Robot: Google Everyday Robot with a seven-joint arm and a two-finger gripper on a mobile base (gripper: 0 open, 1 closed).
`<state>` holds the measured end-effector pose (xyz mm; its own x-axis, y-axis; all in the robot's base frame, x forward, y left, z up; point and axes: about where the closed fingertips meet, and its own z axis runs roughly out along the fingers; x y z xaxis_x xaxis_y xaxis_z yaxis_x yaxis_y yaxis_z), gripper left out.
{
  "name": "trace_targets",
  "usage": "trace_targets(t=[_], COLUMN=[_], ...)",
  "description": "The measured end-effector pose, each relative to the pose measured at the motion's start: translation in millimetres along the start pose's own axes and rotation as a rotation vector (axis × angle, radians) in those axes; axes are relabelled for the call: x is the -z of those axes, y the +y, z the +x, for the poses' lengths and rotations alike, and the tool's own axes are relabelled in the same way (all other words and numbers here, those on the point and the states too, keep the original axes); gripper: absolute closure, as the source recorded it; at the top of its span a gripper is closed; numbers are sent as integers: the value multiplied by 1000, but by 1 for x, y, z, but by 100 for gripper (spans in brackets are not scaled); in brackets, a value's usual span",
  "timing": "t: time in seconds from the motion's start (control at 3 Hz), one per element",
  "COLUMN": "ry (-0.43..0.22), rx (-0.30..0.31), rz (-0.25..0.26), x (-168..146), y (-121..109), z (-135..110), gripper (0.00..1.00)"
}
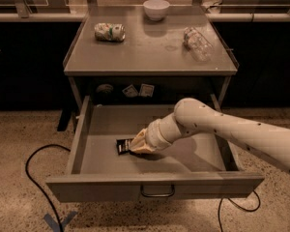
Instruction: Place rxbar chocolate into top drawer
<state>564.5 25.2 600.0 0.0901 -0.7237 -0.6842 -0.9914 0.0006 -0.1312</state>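
Observation:
The top drawer (154,186) stands pulled wide open below the grey cabinet top. The rxbar chocolate (123,145), in a dark wrapper, lies on the drawer floor left of centre; only its left end shows. My gripper (137,146) reaches down into the drawer from the right and sits at the bar's right end, covering it. My white arm (232,132) crosses over the drawer's right side.
On the cabinet top (150,47) lie a crushed green-white can (109,32) at the back left, a white bowl (156,8) at the back centre and a clear plastic bottle (197,37) on the right. A black cable (36,178) runs over the floor at left.

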Motion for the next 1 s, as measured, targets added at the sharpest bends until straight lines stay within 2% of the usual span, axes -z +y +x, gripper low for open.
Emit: trace_targets(t=[0.33,0.67,1.0], ry=[0,0,0], rx=[0,0,0], rz=[0,0,0], x=[0,0,0], y=[0,0,0], z=[0,0,0], gripper=[10,0,0])
